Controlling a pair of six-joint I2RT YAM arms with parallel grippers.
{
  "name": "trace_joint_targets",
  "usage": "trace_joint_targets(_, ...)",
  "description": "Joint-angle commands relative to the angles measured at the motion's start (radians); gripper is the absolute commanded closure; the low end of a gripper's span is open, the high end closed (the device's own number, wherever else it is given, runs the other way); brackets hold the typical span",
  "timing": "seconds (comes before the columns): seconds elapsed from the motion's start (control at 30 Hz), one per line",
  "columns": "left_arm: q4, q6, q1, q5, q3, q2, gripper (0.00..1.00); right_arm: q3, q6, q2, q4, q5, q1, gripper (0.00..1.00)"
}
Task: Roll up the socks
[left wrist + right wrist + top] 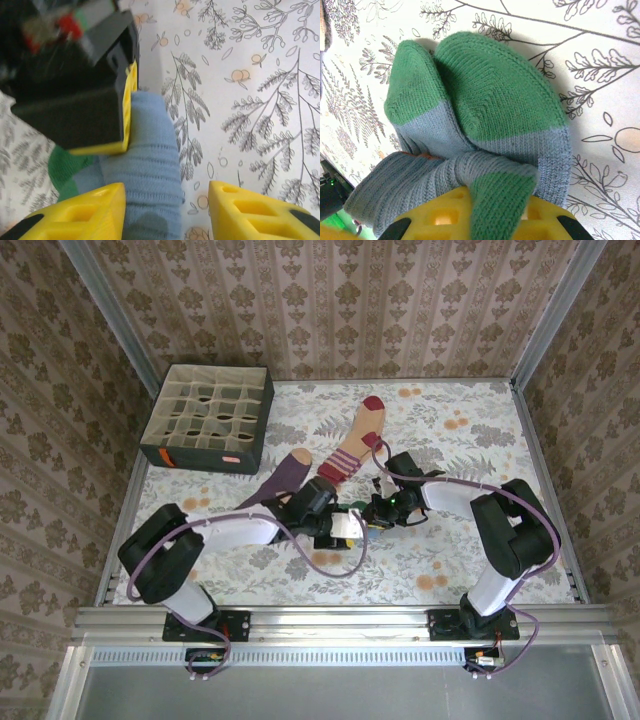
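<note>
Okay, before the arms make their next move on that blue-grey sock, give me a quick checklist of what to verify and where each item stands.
1. Grip: right gripper shut on the blue-grey sock: ok.
2. Release: left gripper open, its fingers on either side of the sock: ok.
3. Roll tight and complete: cannot tell, the sock is bunched with its green toe showing.
4. Left arm clear of the purple sock: cannot tell, they overlap in the top view.
5. The peach sock apart from both grippers: ok.
6. The box out of the way in the far left corner: ok.
</note>
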State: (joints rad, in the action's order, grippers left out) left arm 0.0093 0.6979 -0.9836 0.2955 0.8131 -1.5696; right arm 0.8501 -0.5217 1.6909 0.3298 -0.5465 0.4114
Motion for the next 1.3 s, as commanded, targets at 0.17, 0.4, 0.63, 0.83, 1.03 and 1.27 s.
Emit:
trace_joint_targets(0.17,0.092,0.028,-0.073,-0.269,0.041,-0.092,0.52,-0.053,0.025,0.079,0.136,0.189,0.014,0.98)
trace_joint_targets(0.4,0.076,-0.041,-0.076,-0.263,0.06,-0.174,0.7,-0.056,0.018,0.063,0.14,0.182,0.014,0.98)
trace_joint_targets(0.63,0.005,-0.169,-0.014,-0.088,0.075,-0.198,1.0,-0.06,0.005,-0.016,0.142,0.16,0.008,0.76)
trace_joint_targets(0.83,-0.02,-0.298,0.142,0.277,0.085,-0.245,1.0,-0.081,0.009,-0.261,0.173,0.167,-0.034,0.49)
trace_joint_targets(1.03,-0.176,-0.349,0.246,0.512,0.217,-0.383,1.0,-0.091,0.009,-0.4,0.141,0.188,-0.06,0.45)
trace_joint_targets(1.27,-0.14,-0.392,0.281,0.551,0.229,-0.421,1.0,-0.059,-0.017,-0.247,0.031,0.146,-0.032,0.45)
